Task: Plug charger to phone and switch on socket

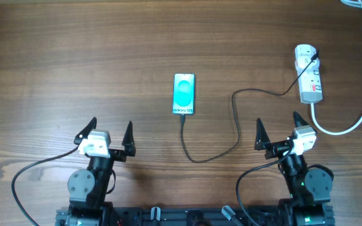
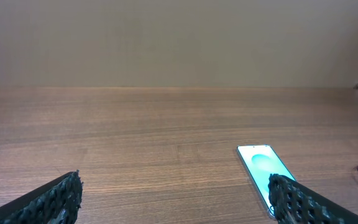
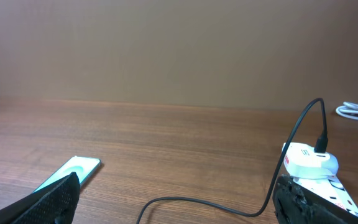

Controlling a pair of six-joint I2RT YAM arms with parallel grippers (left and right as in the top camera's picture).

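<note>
A: Overhead: where's the charger (image 1: 237, 122)?
B: Its tip meets the phone (image 1: 183, 93); the socket (image 1: 308, 81) lies well right of the phone.
A: Grippers?
B: Left gripper (image 1: 111, 124) and right gripper (image 1: 277, 119) both spread wide, empty.

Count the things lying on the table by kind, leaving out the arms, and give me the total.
Phone: 1
Black charger cable: 1
White socket strip: 1
Thick white cord: 1
Total: 4

Even soft lighting, faint shadows, sharp overhead, wrist foregrounds blurred
</note>
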